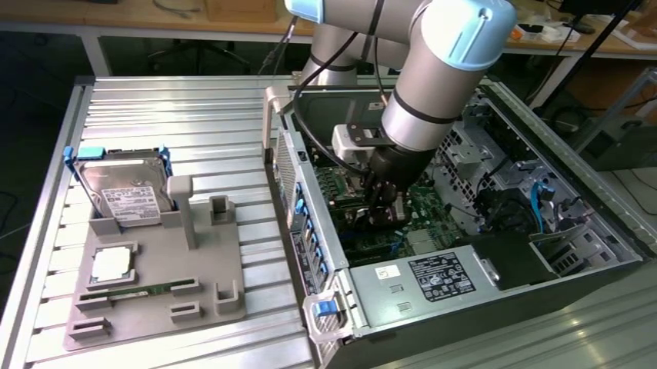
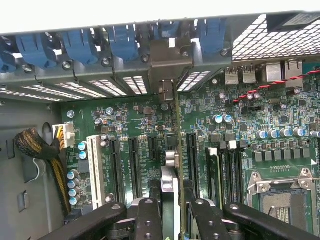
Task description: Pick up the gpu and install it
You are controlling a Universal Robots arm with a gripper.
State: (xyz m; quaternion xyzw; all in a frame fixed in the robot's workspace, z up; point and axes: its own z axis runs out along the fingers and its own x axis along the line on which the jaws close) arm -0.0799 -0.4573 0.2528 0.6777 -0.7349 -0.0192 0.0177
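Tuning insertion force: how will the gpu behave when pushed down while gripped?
Likely stiff: the gpu stands edge-on in the gripper without visible bending. Probably fragile: thin bare board, so side loads seem risky. May tilt, being pinched at one edge.

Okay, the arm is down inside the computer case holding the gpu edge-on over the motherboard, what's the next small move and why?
Probably a short straight push down. In the wrist view the gripper is shut on the gpu, which stands edge-on between the black expansion slots with its bracket at the case's rear openings. Whether the card is fully seated cannot be told.
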